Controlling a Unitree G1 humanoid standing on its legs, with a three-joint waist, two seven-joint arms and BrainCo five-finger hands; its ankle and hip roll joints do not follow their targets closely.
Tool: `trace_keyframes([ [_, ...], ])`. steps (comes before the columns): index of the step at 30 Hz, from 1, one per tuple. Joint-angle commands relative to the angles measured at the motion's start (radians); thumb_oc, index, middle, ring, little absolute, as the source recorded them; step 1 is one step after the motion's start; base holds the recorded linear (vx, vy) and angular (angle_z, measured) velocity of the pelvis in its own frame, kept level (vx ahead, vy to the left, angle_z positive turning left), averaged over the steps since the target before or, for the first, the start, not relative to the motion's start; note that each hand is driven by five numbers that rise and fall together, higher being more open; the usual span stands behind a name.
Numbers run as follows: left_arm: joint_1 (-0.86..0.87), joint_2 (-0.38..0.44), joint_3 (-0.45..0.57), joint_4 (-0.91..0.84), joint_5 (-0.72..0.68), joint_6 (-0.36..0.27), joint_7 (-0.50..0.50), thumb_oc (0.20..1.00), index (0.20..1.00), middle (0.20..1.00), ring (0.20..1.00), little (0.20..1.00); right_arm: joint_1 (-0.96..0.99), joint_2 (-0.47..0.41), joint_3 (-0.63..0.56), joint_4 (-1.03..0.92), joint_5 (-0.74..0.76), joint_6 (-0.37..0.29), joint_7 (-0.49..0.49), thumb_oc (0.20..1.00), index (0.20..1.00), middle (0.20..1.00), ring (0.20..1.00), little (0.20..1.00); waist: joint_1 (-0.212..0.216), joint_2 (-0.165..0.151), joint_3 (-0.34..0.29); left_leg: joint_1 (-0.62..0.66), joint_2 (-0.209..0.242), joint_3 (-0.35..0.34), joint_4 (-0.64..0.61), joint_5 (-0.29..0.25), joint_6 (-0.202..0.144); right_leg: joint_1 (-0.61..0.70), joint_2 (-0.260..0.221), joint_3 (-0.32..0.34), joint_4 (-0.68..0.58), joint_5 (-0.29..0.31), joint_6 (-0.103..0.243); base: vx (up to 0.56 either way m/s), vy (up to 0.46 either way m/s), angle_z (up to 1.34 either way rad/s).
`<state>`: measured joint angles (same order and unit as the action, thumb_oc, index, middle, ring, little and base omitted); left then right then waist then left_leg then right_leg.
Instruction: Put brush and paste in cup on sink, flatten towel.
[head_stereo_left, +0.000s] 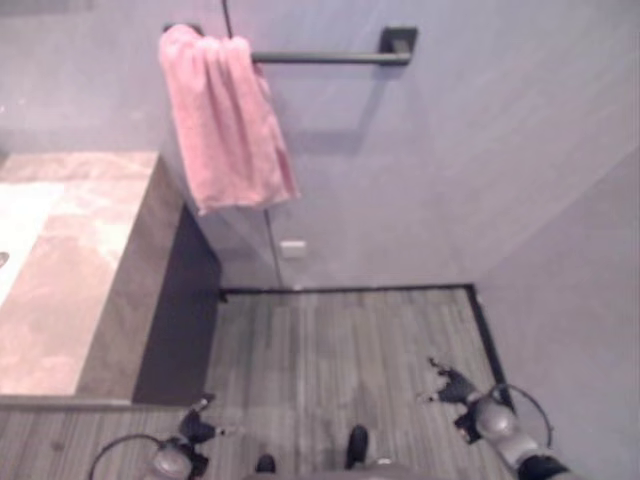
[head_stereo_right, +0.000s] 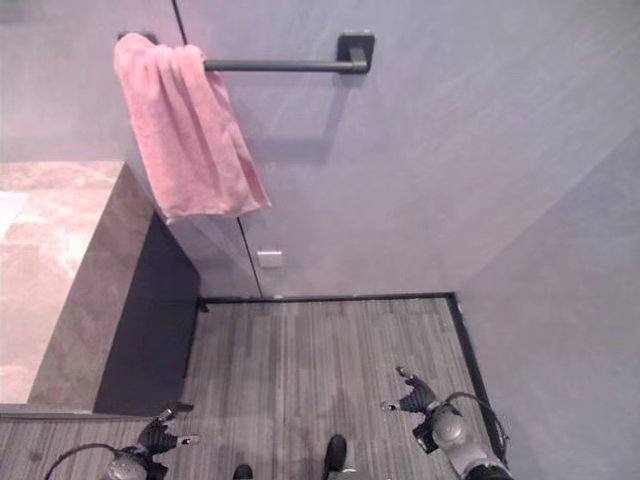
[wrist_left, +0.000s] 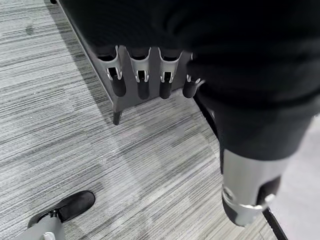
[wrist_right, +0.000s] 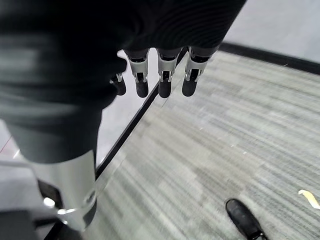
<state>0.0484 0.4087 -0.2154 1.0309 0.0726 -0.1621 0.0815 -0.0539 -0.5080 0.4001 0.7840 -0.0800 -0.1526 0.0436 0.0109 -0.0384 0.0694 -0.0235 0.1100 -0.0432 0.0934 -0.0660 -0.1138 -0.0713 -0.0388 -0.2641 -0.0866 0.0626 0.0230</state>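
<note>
A: Towel (head_stereo_left: 225, 120) hangs bunched at the left end of the rail (head_stereo_left: 330, 58). Left hand (head_stereo_left: 196, 428) and right hand (head_stereo_left: 452, 385) hang low over the floor (head_stereo_left: 340, 350), fingers relaxed, holding nothing.
B: Brush, paste, cup?
A: Can't spot them; counter (head_stereo_left: 60, 270) sits left.
B: Risk?
A: Pulling one edge likely drags the towel off the rail.

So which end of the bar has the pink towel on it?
The end nearer the sink counter. The towel hangs bunched there, while the bar runs bare to its other bracket.

Head stereo downward; wrist views floorward
</note>
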Motion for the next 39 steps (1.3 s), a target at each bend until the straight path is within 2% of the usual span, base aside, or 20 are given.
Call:
trace_keyframes([
  [1,-0.009,0.077,-0.003,-0.044,-0.009,-0.025,-0.005,1.0,1.0,1.0,1.0,1.0,0.024,-0.081,-0.038,-0.054,-0.008,-0.04,-0.02,1.0,1.0,1.0,1.0,1.0,0.033,-0.022,0.08,-0.142,-0.032,-0.045,0.367,0.141,0.062,0.019,-0.014,0.001,0.101,-0.123,0.023,0.03,-0.152,0.09],
  [3,-0.023,0.089,0.02,-0.069,-0.045,-0.026,0.012,1.0,1.0,1.0,1.0,1.0,0.038,-0.067,-0.081,-0.055,0.036,-0.031,-0.034,1.0,1.0,1.0,1.0,1.0,0.019,-0.027,0.098,-0.199,-0.031,-0.001,0.393,0.116,0.069,0.027,-0.016,-0.02,0.106,-0.142,0.012,0.06,-0.077,0.19],
  [6,-0.02,0.084,0.044,-0.087,-0.074,-0.035,0.025,1.0,1.0,1.0,1.0,1.0,0.058,-0.047,-0.119,-0.037,0.047,-0.026,-0.05,1.0,1.0,1.0,1.0,1.0,0.0,-0.035,0.085,-0.249,-0.078,0.064,0.167,0.02,0.089,0.045,-0.041,-0.061,0.095,-0.151,0.032,0.16,0.078,0.4],
  [7,-0.015,0.08,0.049,-0.093,-0.083,-0.039,0.032,1.0,1.0,1.0,1.0,1.0,0.067,-0.033,-0.133,-0.02,0.054,-0.028,-0.065,1.0,1.0,1.0,1.0,1.0,0.0,-0.032,0.079,-0.254,-0.086,0.086,0.097,0.028,0.083,0.062,-0.039,-0.062,0.088,-0.156,0.043,0.22,0.178,0.67],
  [8,-0.015,0.075,0.051,-0.101,-0.091,-0.043,0.038,1.0,1.0,1.0,1.0,1.0,0.067,-0.014,-0.148,0.002,0.066,-0.028,-0.083,1.0,1.0,1.0,1.0,1.0,-0.002,-0.022,0.071,-0.28,-0.096,0.119,0.018,0.075,0.073,0.071,-0.034,-0.071,0.084,-0.156,0.049,0.23,0.214,0.66],
  [9,-0.012,0.075,0.052,-0.119,-0.101,-0.043,0.044,1.0,1.0,1.0,1.0,1.0,0.06,0.002,-0.16,0.013,0.083,-0.027,-0.095,1.0,1.0,1.0,1.0,1.0,0.01,-0.021,0.063,-0.29,-0.105,0.089,-0.006,0.11,0.083,0.067,-0.035,-0.069,0.09,-0.152,0.049,0.24,0.262,0.43],
  [11,0.008,0.07,0.061,-0.157,-0.114,-0.051,0.05,1.0,1.0,1.0,1.0,1.0,0.041,0.039,-0.164,0.017,0.101,-0.027,-0.097,1.0,1.0,1.0,1.0,1.0,0.014,-0.02,0.056,-0.251,-0.128,0.045,0.023,0.068,0.108,0.066,-0.053,-0.042,0.151,-0.176,0.06,0.3,0.32,-0.05],
  [14,0.012,0.078,0.056,-0.168,-0.102,-0.054,0.033,1.0,1.0,1.0,1.0,1.0,0.027,0.069,-0.174,0.034,0.108,-0.024,-0.095,1.0,1.0,1.0,1.0,1.0,0.003,-0.027,0.042,-0.228,-0.145,0.057,0.042,0.022,0.133,0.071,-0.083,-0.029,0.204,-0.176,0.078,0.26,0.295,-0.73],
  [18,0.036,0.095,0.06,-0.207,-0.095,-0.058,0.026,1.0,1.0,1.0,1.0,1.0,0.022,0.094,-0.168,0.032,0.112,-0.023,-0.085,1.0,1.0,1.0,1.0,1.0,0.007,-0.029,0.036,-0.2,-0.159,0.082,0.067,-0.024,0.163,0.058,-0.117,-0.008,0.271,-0.118,0.104,0.2,0.267,-0.17],
  [19,0.042,0.11,0.056,-0.235,-0.087,-0.061,0.018,1.0,1.0,1.0,1.0,1.0,0.025,0.099,-0.162,0.023,0.102,-0.02,-0.078,1.0,1.0,1.0,1.0,1.0,0.004,-0.023,0.037,-0.183,-0.171,0.083,0.076,-0.04,0.175,0.049,-0.135,0.001,0.314,-0.067,0.114,0.12,0.181,-0.36],
  [21,0.046,0.119,0.055,-0.254,-0.083,-0.063,0.015,1.0,1.0,1.0,1.0,1.0,0.027,0.101,-0.161,0.021,0.099,-0.021,-0.077,1.0,1.0,1.0,1.0,1.0,0.005,-0.019,0.039,-0.176,-0.176,0.086,0.082,-0.049,0.183,0.044,-0.14,0.007,0.33,-0.056,0.116,0.17,0.254,-0.14],
  [26,0.067,0.158,0.044,-0.329,-0.045,-0.064,-0.004,1.0,1.0,1.0,1.0,1.0,0.051,0.113,-0.162,-0.008,0.089,-0.022,-0.071,1.0,1.0,1.0,1.0,1.0,-0.017,0.001,0.059,-0.097,-0.205,0.078,0.065,-0.077,0.229,-0.043,-0.175,0.039,0.588,0.07,0.119,0.15,0.248,0.07],
  [28,0.072,0.163,0.04,-0.346,-0.034,-0.062,-0.01,1.0,1.0,1.0,1.0,1.0,0.052,0.127,-0.173,-0.023,0.135,-0.023,-0.068,1.0,1.0,1.0,1.0,1.0,-0.024,0.011,0.075,-0.077,-0.2,0.074,0.054,-0.074,0.235,-0.094,-0.151,0.052,0.662,0.033,0.116,0.06,0.086,0.2],
  [29,0.066,0.163,0.036,-0.353,-0.032,-0.059,-0.014,1.0,1.0,1.0,1.0,1.0,0.058,0.122,-0.171,-0.051,0.14,-0.027,-0.058,1.0,1.0,1.0,1.0,1.0,-0.027,0.01,0.079,-0.066,-0.199,0.069,0.043,-0.069,0.231,-0.111,-0.109,0.066,0.64,-0.023,0.11,0.07,-0.008,0.06],
  [30,0.06,0.163,0.036,-0.34,-0.029,-0.062,-0.013,1.0,1.0,1.0,1.0,1.0,0.056,0.121,-0.168,-0.059,0.141,-0.028,-0.054,1.0,1.0,1.0,1.0,1.0,-0.021,0.009,0.075,-0.064,-0.194,0.072,0.038,-0.059,0.226,-0.116,-0.105,0.038,0.591,-0.054,0.104,0.1,-0.024,-0.14],
  [31,0.062,0.163,0.039,-0.34,-0.03,-0.059,-0.011,1.0,1.0,1.0,1.0,1.0,0.054,0.118,-0.168,-0.082,0.144,-0.028,-0.057,1.0,1.0,1.0,1.0,1.0,-0.005,0.01,0.07,-0.061,-0.184,0.089,0.034,-0.065,0.219,-0.1,-0.136,-0.024,0.516,-0.078,0.106,0.15,-0.081,-0.29],
  [32,0.073,0.155,0.046,-0.346,-0.038,-0.061,-0.01,1.0,1.0,1.0,1.0,1.0,0.03,0.115,-0.16,-0.081,0.142,-0.029,-0.065,1.0,1.0,1.0,1.0,1.0,0.022,0.024,0.076,-0.049,-0.146,0.106,0.036,-0.082,0.2,-0.069,-0.169,-0.093,0.327,-0.07,0.111,0.15,-0.125,-0.29],
  [34,0.059,0.158,0.048,-0.344,-0.047,-0.062,-0.003,1.0,1.0,1.0,1.0,1.0,0.001,0.105,-0.151,-0.082,0.124,-0.025,-0.076,1.0,1.0,1.0,1.0,1.0,0.028,0.019,0.084,-0.042,-0.133,0.099,0.043,-0.092,0.184,-0.078,-0.171,-0.032,0.169,0.01,0.138,0.18,-0.224,-0.77],
  [35,0.043,0.156,0.043,-0.332,-0.046,-0.062,0.006,1.0,1.0,1.0,1.0,1.0,-0.005,0.102,-0.145,-0.085,0.105,-0.019,-0.085,1.0,1.0,1.0,1.0,1.0,0.02,0.009,0.09,-0.033,-0.125,0.085,0.059,-0.102,0.172,-0.072,-0.172,0.012,0.14,0.055,0.158,0.17,-0.208,-0.78],
  [39,0.026,0.139,0.034,-0.288,-0.04,-0.063,0.01,1.0,1.0,1.0,1.0,1.0,-0.001,0.103,-0.134,-0.072,0.091,-0.018,-0.084,1.0,1.0,1.0,1.0,1.0,0.015,-0.017,0.065,-0.004,-0.095,0.073,0.027,-0.085,0.142,-0.034,-0.131,-0.008,0.091,0.027,0.148,0.24,-0.279,0.35],
])
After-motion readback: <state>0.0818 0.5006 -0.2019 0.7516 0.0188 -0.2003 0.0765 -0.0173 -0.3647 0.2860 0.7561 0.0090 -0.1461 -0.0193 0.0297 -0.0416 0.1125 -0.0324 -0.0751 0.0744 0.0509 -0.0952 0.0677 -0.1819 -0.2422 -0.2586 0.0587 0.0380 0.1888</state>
